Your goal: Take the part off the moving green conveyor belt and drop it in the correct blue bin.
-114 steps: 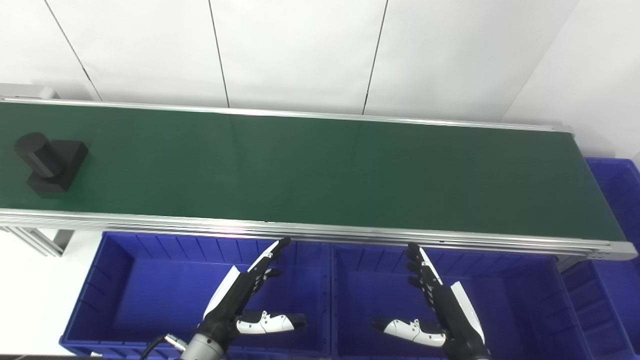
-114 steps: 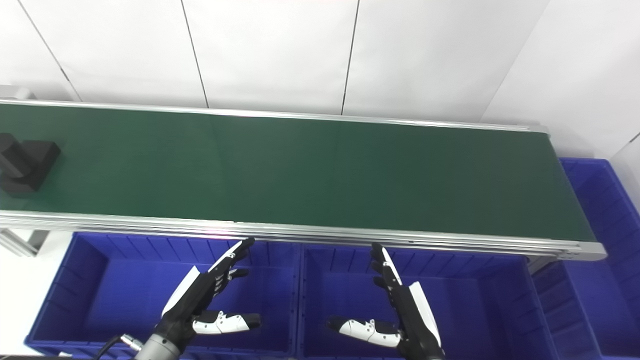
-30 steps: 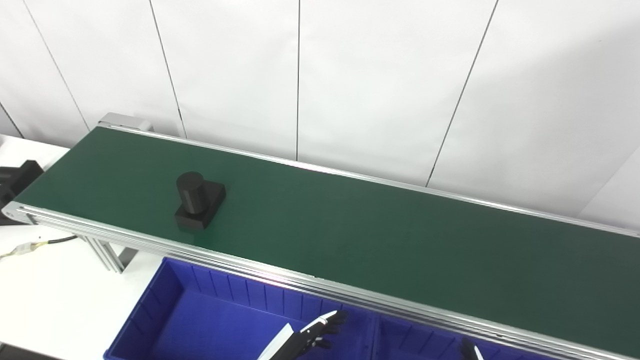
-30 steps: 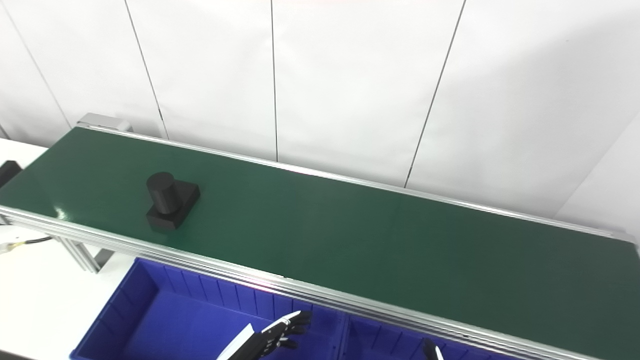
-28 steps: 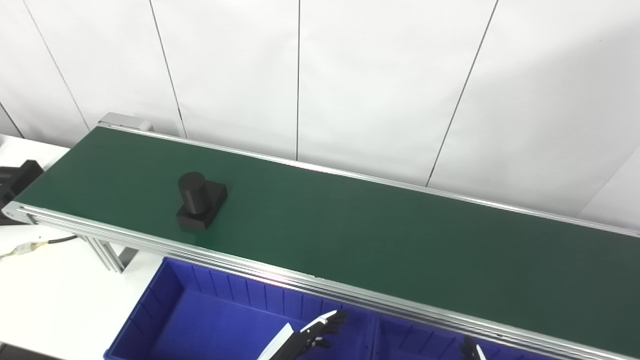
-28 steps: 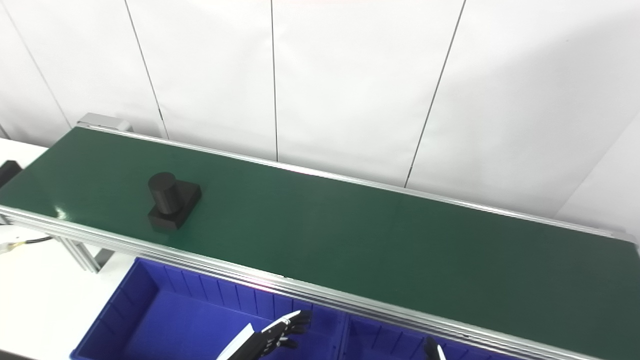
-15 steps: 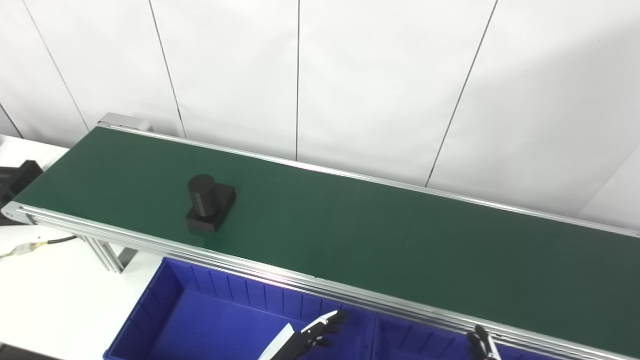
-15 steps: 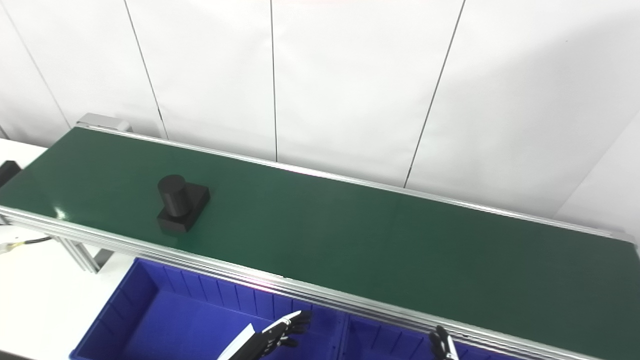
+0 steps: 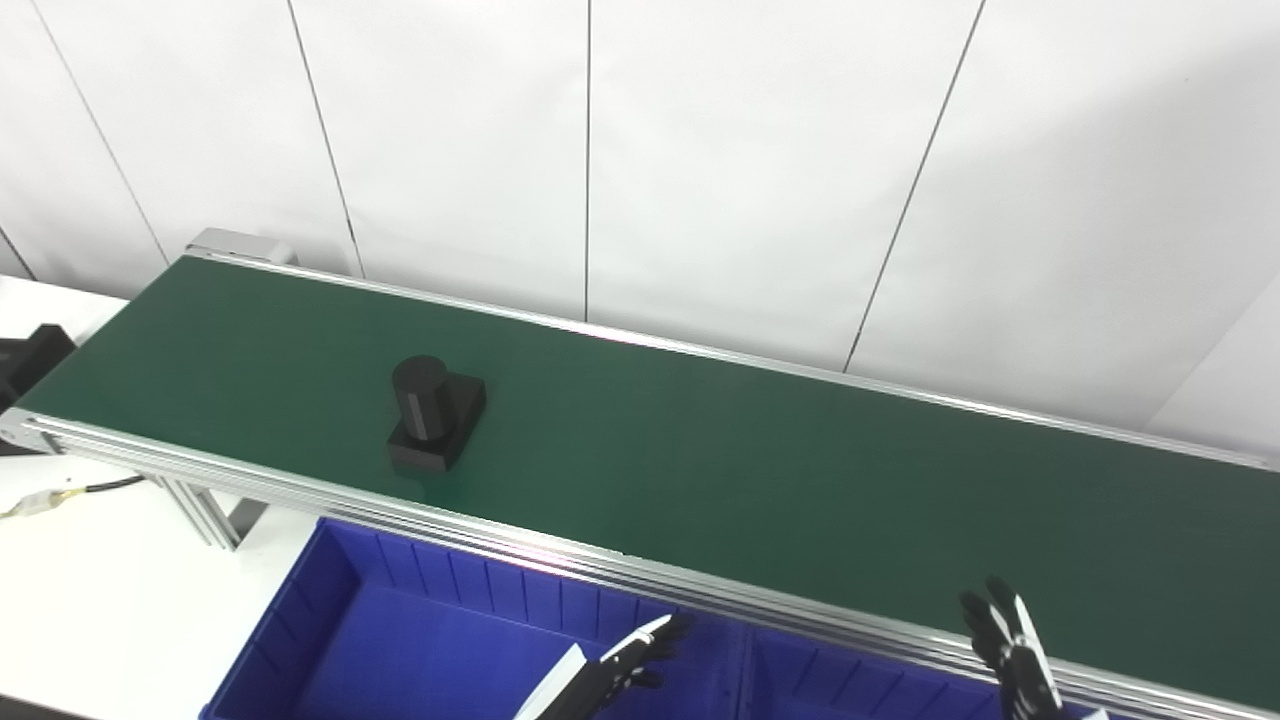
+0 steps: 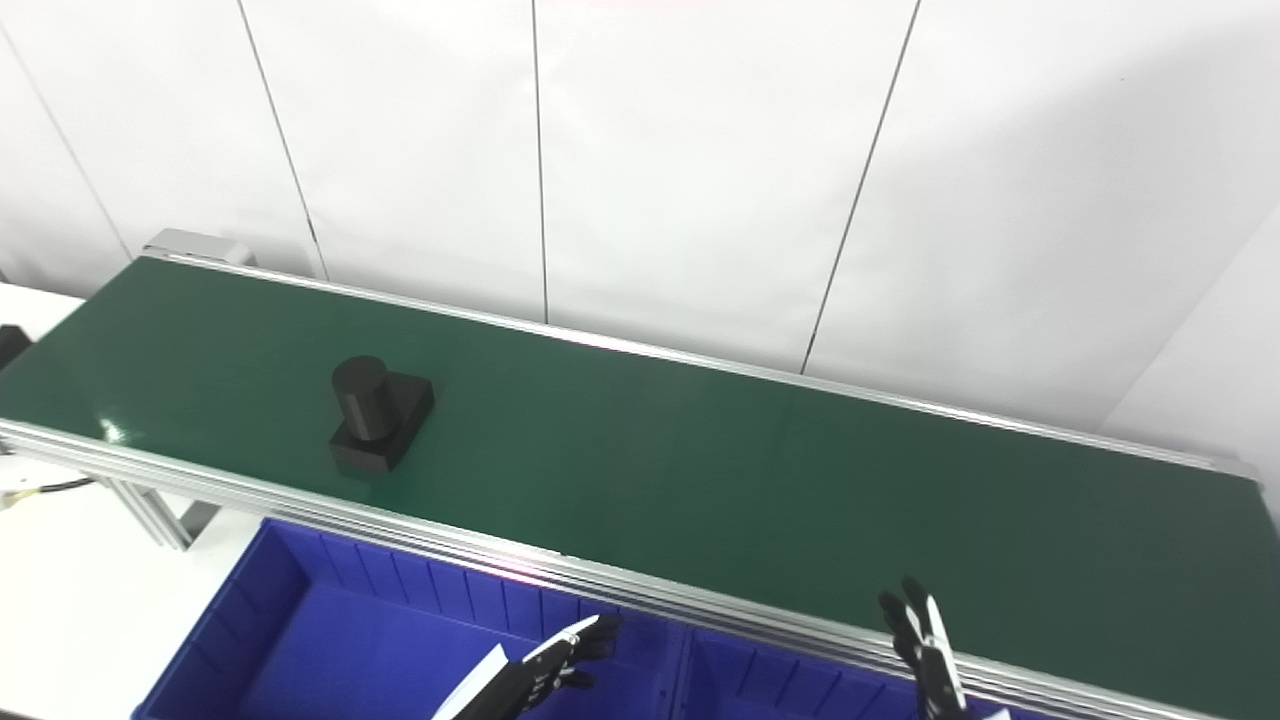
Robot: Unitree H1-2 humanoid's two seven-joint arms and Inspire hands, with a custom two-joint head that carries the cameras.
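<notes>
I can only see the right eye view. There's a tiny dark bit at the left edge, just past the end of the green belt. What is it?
Observer: The left eye view shows more of it. It's a black block sitting on the white table, beside the left end of the belt, not on it.
Operator: And the wire under that end, where does it go?
Observer: The wire runs left and ends in a pale plug lying on the table.
</notes>
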